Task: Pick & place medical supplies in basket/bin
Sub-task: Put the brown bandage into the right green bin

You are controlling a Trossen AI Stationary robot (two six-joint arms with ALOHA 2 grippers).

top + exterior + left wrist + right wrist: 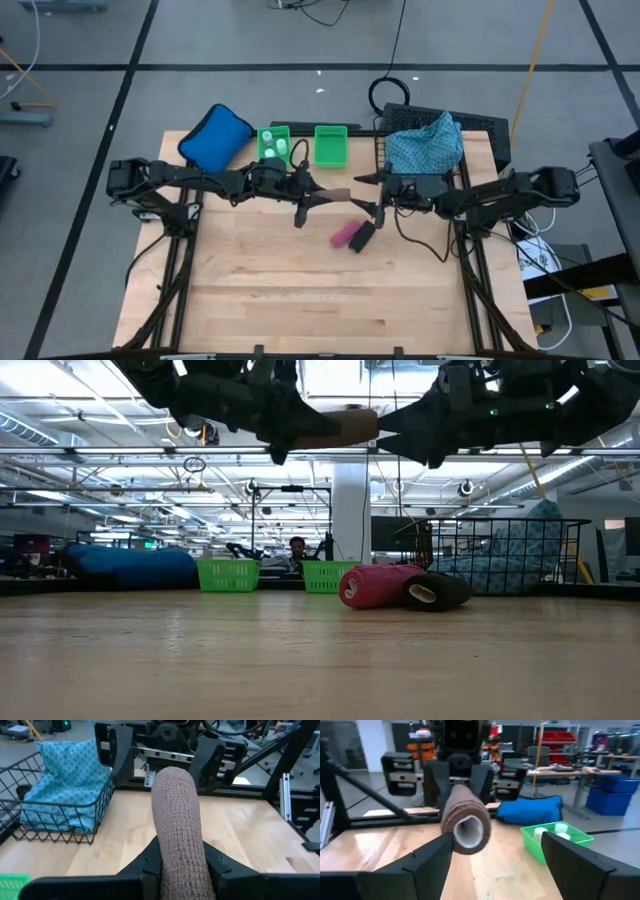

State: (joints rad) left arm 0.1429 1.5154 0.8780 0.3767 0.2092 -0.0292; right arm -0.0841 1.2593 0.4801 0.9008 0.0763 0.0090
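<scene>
Up above the table, the left gripper (303,205) is clamped on the brown roll (335,195) — its two dark fingers (150,870) squeeze one end while the other end sticks out level toward the right arm. The right gripper (372,195) sits facing it with its fingers spread wide; in the right wrist view the roll's open end (466,831) hangs between those fingers (427,862), and neither one touches it.

Down on the wooden table (300,290), the pink roll (375,585) and the black roll (435,590) lie on their sides, touching each other, just below the right gripper in the high view.

At the back right stands the black wire basket (480,135) — the blue-green patterned cloth (425,145) is heaped inside it and rises above its rim. Two small green bins (330,145) stand side by side along the back edge; the one nearer the left arm holds white bottles with teal caps (277,150), though exactly how many is hard to tell. Beside that bin, at the back left, lies the solid blue pouch (215,138).

Far off in the room beyond the table, a person (297,548) shows in the low view.
</scene>
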